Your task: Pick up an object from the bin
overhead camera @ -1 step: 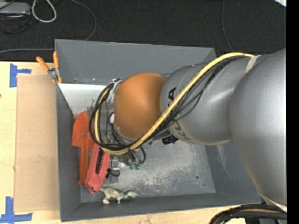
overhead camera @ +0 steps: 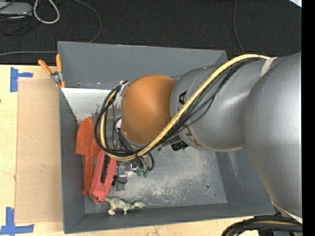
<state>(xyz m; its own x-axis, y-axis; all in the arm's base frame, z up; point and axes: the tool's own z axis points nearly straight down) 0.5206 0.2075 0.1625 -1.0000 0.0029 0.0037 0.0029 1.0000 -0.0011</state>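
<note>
Sharing the bin (overhead camera: pixel 187 183): one scoop (overhead camera: pixel 84 139), one pink tool (overhead camera: pixel 102 178), one toy lizard (overhead camera: pixel 124 205).

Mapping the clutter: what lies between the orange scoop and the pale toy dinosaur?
In the camera view, a long pink plastic piece lies between the orange scoop and the toy dinosaur.

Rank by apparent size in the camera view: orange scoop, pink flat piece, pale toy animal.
1. orange scoop, partly covered, so only narrowly first
2. pink flat piece
3. pale toy animal, clearly smallest
</note>
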